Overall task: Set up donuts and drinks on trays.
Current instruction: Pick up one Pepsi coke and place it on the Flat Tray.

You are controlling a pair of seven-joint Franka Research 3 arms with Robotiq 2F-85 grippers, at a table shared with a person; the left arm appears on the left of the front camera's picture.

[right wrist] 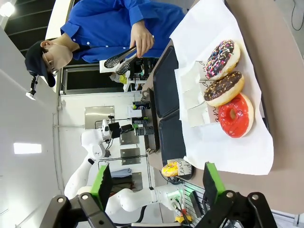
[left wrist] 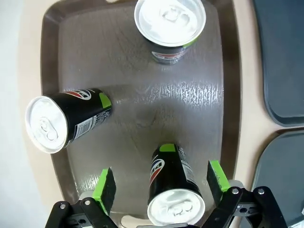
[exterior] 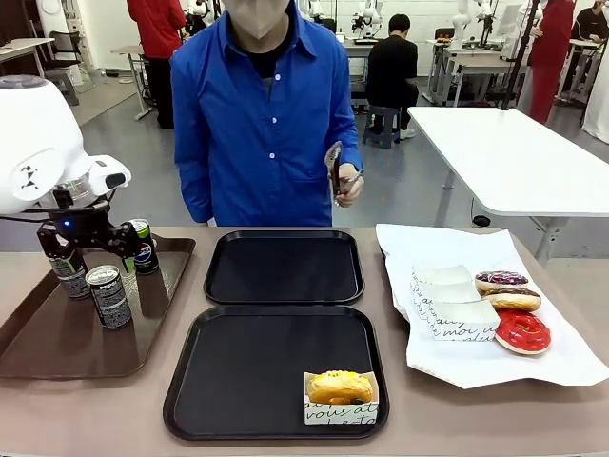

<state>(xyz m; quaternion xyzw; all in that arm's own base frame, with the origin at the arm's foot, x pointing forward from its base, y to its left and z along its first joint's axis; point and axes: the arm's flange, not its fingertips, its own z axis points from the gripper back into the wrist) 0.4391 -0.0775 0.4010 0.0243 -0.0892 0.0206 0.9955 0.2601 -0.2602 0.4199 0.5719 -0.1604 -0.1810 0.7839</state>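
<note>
**One donut placed, drinks not yet moved**

At the left of the table, a long brown plastic tray carries three cans. Two are slim dark grey drink cans with silver tops, the leftmost can and the front can; behind them stands a black logo can with a red-blue mark. The left end effector hangs over this tray with its fingers spread wide. In the left wrist view it straddles one upright can, seemingly the front one; the green pads stand clear of both its sides, so nothing is gripped.

In the middle lie two square black plastic trays with raised rims. The far black tray holds nothing. The near black tray holds a single golden donut in a white paper sleeve with black script in its near right corner; no drink stands on either.

Beyond the far tray, a person's hand holds metal tongs.

At the right, a white paper sheet bears empty sleeves and three donuts: a sprinkled chocolate donut, a chocolate-topped donut and a red glazed ring donut. The right end effector is wide and empty.

Judged so, one donut is set; both drinks and the second tray's donut remain.
</note>
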